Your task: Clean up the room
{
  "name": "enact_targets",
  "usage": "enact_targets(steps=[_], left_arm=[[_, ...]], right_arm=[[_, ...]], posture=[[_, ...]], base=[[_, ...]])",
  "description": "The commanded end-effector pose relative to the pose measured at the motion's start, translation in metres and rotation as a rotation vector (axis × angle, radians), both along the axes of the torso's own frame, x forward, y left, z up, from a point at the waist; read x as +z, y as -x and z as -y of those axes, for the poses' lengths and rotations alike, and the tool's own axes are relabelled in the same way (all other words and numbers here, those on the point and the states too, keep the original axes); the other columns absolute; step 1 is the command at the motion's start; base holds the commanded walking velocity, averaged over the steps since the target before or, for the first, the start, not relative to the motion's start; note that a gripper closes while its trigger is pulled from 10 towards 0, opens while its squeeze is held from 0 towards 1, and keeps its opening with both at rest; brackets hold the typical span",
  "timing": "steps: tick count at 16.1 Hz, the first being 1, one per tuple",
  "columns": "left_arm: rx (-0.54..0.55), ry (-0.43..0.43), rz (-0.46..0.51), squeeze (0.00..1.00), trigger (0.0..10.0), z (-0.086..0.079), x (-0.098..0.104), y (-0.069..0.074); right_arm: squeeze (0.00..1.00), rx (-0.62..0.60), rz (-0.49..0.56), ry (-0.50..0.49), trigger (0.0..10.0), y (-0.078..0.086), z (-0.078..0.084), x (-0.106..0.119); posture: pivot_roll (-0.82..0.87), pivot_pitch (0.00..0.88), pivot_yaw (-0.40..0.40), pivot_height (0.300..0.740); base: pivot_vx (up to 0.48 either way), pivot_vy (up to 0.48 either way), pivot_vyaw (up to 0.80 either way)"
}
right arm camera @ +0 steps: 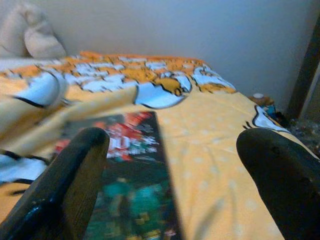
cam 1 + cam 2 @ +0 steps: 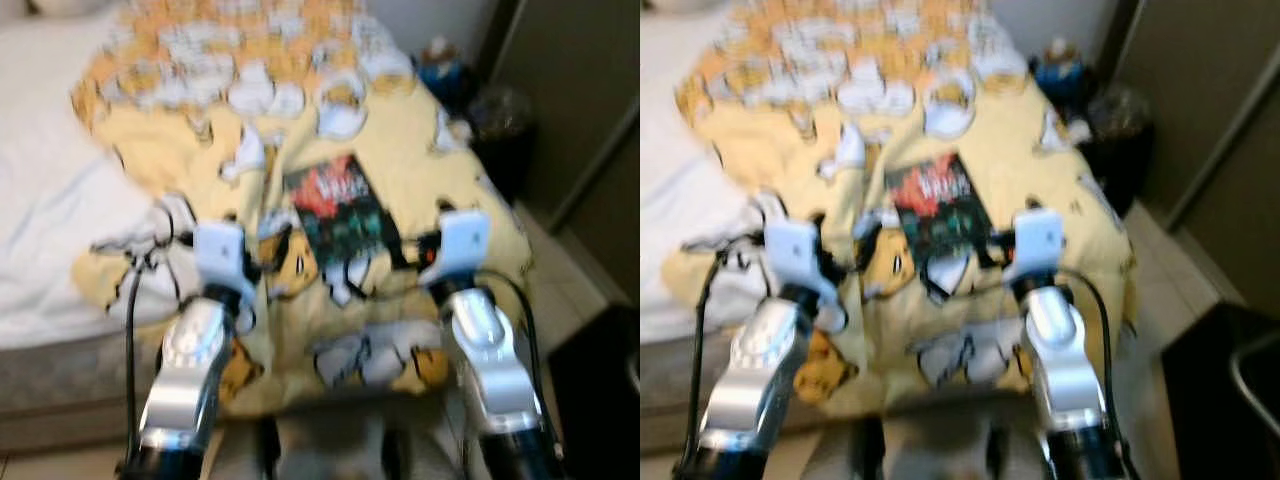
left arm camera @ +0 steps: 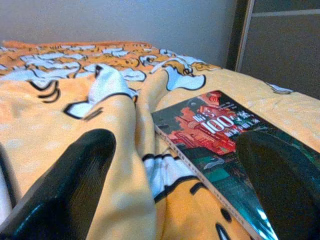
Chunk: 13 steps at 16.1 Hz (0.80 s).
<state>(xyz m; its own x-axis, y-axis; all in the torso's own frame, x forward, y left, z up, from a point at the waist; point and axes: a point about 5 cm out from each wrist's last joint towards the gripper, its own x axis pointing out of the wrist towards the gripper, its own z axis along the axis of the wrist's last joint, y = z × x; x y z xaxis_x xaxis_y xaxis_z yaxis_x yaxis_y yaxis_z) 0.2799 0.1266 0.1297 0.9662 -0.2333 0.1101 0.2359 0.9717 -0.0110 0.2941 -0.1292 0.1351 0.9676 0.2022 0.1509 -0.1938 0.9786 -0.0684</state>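
Note:
A book (image 2: pixel 336 210) with a red and dark green cover lies flat on the yellow cartoon-print blanket (image 2: pixel 400 150) spread over the bed. My left gripper (image 3: pixel 172 185) hovers open just short of the book's near left side, above a raised fold of blanket (image 3: pixel 125 150); both black fingers are over the blanket. My right gripper (image 1: pixel 172 185) is open beside the book's near right edge, with the book (image 1: pixel 135 190) and bare blanket between its fingers. Neither holds anything.
White sheet (image 2: pixel 50 180) covers the bed's left side. Dark clutter, a blue object (image 2: pixel 440 70) and a bag (image 2: pixel 500 110), sits on the floor at the bed's far right corner. A dark wardrobe door (image 2: pixel 570 90) stands right. A black bin (image 2: pixel 1230 390) is at the lower right on the tiled floor.

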Motion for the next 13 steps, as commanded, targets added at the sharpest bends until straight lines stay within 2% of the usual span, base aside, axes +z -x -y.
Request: enact_targets(steps=[1,6,8,11,12,13], left_arm=[[-0.021,0.0,-0.013,0.0,10.0,0.008,0.0,0.001],[0.009,-0.018,-0.016,0.0,10.0,0.0,0.001,0.0],[0.015,-0.023,-0.02,0.0,10.0,-0.002,0.001,0.003],[0.009,-0.062,-0.034,0.0,10.0,-0.011,0.002,0.012],[0.016,-0.086,-0.039,0.0,10.0,-0.021,0.005,0.015],[0.019,-0.093,-0.041,0.0,10.0,-0.024,0.006,0.017]], right_arm=[[0.0,-0.042,-0.027,-0.005,10.0,-0.003,0.016,-0.003],[0.0,-0.056,-0.054,-0.032,10.0,-0.015,0.02,-0.003],[0.0,-0.054,-0.093,-0.086,10.0,-0.02,0.02,-0.009],[0.0,-0.075,-0.146,-0.12,10.0,-0.037,0.024,-0.018],[0.0,-0.081,-0.166,-0.15,10.0,-0.043,0.024,-0.021],[0.0,-0.083,-0.175,-0.174,10.0,-0.044,0.023,-0.023]], posture=[[-0.08,0.0,0.027,0.609],[-0.06,0.004,0.021,0.609],[-0.05,0.017,0.025,0.609],[0.01,0.056,0.059,0.609],[0.05,0.068,0.078,0.609],[0.06,0.073,0.084,0.609]], base=[[0.0,0.0,0.0],[0.0,0.0,0.0],[0.0,0.0,0.0],[0.0,0.0,0.0],[0.0,0.0,0.0],[0.0,0.0,0.0]])
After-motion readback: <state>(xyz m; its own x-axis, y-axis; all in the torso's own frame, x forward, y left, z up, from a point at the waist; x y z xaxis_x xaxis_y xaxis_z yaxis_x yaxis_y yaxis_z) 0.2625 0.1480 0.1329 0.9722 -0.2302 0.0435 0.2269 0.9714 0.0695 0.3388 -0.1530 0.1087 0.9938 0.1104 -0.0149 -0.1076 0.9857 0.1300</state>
